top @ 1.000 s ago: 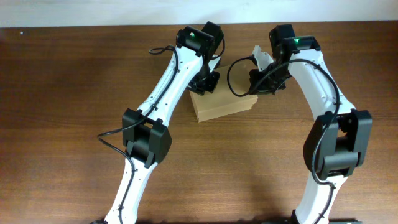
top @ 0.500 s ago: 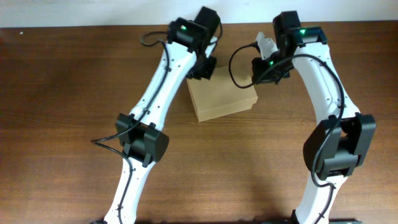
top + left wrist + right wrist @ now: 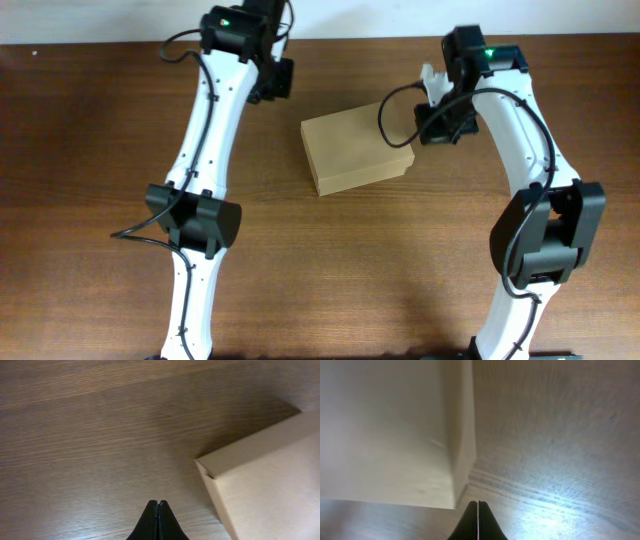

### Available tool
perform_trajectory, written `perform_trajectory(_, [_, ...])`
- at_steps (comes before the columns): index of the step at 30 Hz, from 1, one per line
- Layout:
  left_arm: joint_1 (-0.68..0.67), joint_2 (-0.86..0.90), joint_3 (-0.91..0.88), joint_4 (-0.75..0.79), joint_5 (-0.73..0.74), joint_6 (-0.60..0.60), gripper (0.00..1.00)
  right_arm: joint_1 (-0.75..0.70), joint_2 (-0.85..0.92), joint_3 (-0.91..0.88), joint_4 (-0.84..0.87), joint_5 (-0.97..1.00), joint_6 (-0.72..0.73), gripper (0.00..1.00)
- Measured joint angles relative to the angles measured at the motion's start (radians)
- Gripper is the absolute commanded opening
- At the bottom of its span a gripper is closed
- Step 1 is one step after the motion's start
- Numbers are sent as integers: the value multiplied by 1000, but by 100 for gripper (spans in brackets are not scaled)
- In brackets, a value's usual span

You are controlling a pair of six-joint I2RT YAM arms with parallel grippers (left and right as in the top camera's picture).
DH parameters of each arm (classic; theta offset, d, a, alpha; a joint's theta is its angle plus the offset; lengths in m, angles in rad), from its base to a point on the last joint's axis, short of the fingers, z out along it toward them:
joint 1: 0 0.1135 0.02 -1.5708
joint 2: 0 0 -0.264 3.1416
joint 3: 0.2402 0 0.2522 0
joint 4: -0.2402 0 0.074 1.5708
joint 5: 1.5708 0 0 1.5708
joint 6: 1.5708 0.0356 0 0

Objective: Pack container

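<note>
The container (image 3: 355, 150) lies with its lid closed on the table (image 3: 100, 150), toward the far edge, between the 2 arms. The left gripper (image 3: 157, 519) is over bare wood near 1 box corner, fingers clenched together and empty. The right gripper (image 3: 478, 519) is just beside another corner, fingers clenched and holding nothing.

Left hand (image 3: 280, 79) now off container (image 3: 355, 150)

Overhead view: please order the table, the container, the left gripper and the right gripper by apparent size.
1. table
2. container
3. left gripper and right gripper: both are small dark shapes that look alike, so I do not rank them.
</note>
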Motion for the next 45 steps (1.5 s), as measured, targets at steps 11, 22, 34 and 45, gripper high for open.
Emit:
perform_trajectory(11, [10,0,0,0,-3,0,2,-1,0,-211,116,-104,3,4])
perform_trajectory(22, [10,0,0,-2,-3,0,2,114,0,-224,156,-162,-7,4])
perform_trajectory(34, [12,0,-1,-52,-20,1,2,70,0,-224,165,-152,-9,4])
perform_trajectory(45, [15,0,-161,-13,-22,0,2,-51,0,-224,169,-138,-9,4])
